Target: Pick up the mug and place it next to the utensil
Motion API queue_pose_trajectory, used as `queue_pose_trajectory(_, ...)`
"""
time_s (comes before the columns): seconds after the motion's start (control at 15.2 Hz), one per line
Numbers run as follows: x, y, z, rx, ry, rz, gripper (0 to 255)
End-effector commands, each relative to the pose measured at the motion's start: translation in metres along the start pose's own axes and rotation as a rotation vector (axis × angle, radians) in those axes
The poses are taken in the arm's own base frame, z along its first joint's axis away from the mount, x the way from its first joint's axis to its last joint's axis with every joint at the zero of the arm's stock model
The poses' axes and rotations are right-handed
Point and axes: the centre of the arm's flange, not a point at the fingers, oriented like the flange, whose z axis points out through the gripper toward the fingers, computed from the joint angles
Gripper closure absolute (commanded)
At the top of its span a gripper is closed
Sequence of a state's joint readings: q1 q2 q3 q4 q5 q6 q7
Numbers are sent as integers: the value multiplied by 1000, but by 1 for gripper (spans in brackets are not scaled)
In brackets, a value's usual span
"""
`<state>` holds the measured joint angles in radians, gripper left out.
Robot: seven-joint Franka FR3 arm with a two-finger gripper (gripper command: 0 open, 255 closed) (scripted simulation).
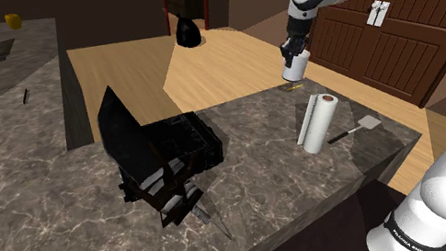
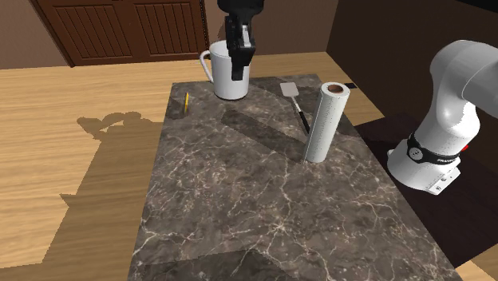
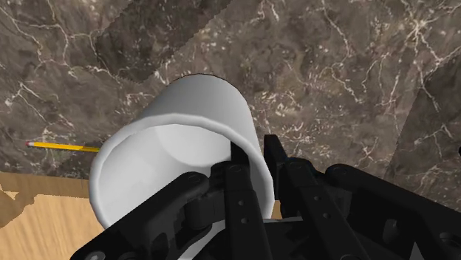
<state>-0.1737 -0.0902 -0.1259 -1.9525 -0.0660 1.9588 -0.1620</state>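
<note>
Mug [image 2: 226, 76]: plain white, glossy, cylindrical, slightly wider at the rim, with one loop handle [image 2: 205, 64]. The inside is white too and looks empty in the wrist view.

The mug stands upright, mouth up, long axis near vertical. The handle points to the second exterior view's left, away from the spatula [image 2: 294, 99].

Gripper [image 2: 239, 68]: narrow grip, pinching the mug's rim wall. In the wrist view one finger is inside the cup and one [image 3: 275, 159] outside against the wall.

The mug hangs at the far end of the dark marble counter [image 2: 263, 215] and appears lifted just clear of the top, with a shadow on the stone below it. It is near the spatula but not beside it. The spatula lies flat, blade toward the far edge.

Count:
- 1 mug
- 1 spatula
- 1 white paper towel roll [image 2: 326, 120], upright just beside the spatula handle
- 1 yellow pencil [image 2: 186, 102], lying near the counter edge on the mug's handle side
- 1 black boxy object [image 1: 161, 154] on the counter in the shoulder view
</note>
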Motion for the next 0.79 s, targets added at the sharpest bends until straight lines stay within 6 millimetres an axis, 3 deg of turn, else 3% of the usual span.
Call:
queue_pose_trajectory(0.0, -17, 20, 3, 0, 0, -2, 255)
queue_pose_trajectory(0.33, -49, 67, 3, 0, 0, -2, 255)
queue_pose_trajectory(0.73, -52, 65, 34, 0, 0, -2, 255)
